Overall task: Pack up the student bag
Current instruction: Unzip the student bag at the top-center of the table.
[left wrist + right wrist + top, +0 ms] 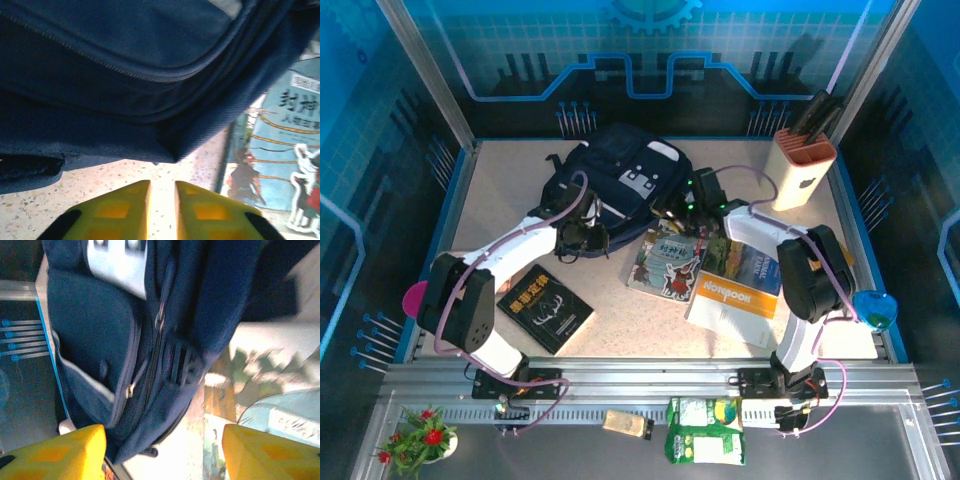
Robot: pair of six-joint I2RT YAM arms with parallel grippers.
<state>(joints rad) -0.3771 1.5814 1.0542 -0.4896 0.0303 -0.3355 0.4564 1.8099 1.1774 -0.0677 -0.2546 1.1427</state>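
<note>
The student bag [620,180] lies at the back middle of the table, dark navy with a grey-white patch. My left gripper [582,236] sits at its near left edge. In the left wrist view its yellow fingers [120,207] stand a narrow gap apart over bare table, just short of the bag's bottom seam [125,75], with nothing between them. My right gripper [706,196] is at the bag's right side. Its jaws [164,440] stand part open, facing the bag's zippered side [115,340], and they hold nothing.
An illustrated book [668,262] [280,150], a NOTEBOOK pad [740,285] and a black book [545,308] lie in front of the bag. An orange-topped holder [803,170] stands at the back right. A green packet [705,432] lies on the near rail.
</note>
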